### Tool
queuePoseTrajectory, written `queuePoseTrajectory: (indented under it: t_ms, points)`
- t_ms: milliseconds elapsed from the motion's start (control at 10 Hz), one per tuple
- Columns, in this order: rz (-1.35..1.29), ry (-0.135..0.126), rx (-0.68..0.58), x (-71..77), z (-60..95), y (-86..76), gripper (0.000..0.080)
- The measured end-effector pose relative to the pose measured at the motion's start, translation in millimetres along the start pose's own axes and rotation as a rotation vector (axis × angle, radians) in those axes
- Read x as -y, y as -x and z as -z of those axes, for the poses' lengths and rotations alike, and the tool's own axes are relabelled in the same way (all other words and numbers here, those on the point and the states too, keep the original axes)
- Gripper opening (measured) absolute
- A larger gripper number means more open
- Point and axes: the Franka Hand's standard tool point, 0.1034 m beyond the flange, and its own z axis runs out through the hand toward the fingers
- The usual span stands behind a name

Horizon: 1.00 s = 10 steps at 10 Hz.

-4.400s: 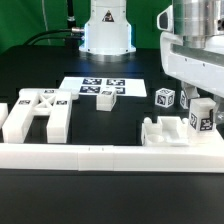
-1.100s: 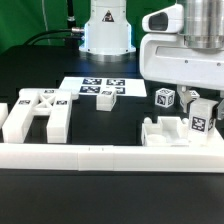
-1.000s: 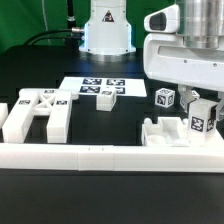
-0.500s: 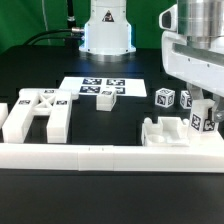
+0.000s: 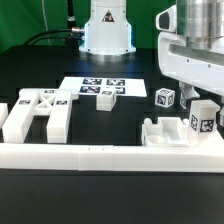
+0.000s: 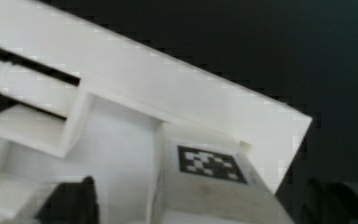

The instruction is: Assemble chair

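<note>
Judging the chair leg (image 5: 202, 118) rigid, light, slick plastic; best pinched across flat opposite sides. Seeing gripper (image 6: 208, 203) apart, straddling it, not clamped.

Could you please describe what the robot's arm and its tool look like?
The arm is glossy white with a blue-lit base and black cables behind. Its boxy wrist housing is pale grey with a dark oval panel. The tool has black fingers.

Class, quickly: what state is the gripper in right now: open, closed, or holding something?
Gripper: open, its fingers spread either side of a tagged white chair part, not clamped on it.
</note>
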Motion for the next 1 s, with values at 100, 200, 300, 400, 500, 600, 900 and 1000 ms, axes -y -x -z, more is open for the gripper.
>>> queuePoseTrajectory:
  t_ms: [100,200,300,400,500,600,900,1000]
  points:
    - [0.094,0.0,0.0,0.0,-0.1,0.0,0.0637]
    - [0.163,0.001,0.001,-0.2,-0.1,0.1,0.0646]
    - [0.257,0.012,0.006,-1.3,0.0,1.0,0.0646]
    - [0.342,0.019,0.013,-1.2,0.7,1.8,0.0649]
    - [0.407,0.024,0.018,-0.8,1.4,2.3,0.0649]
    - [0.513,0.025,0.018,-1.0,1.4,2.1,0.0649]
    - [0.77,0.029,0.016,-0.4,2.2,1.5,0.0649]
    - [0.834,0.029,0.017,-0.2,2.2,1.9,0.0649]
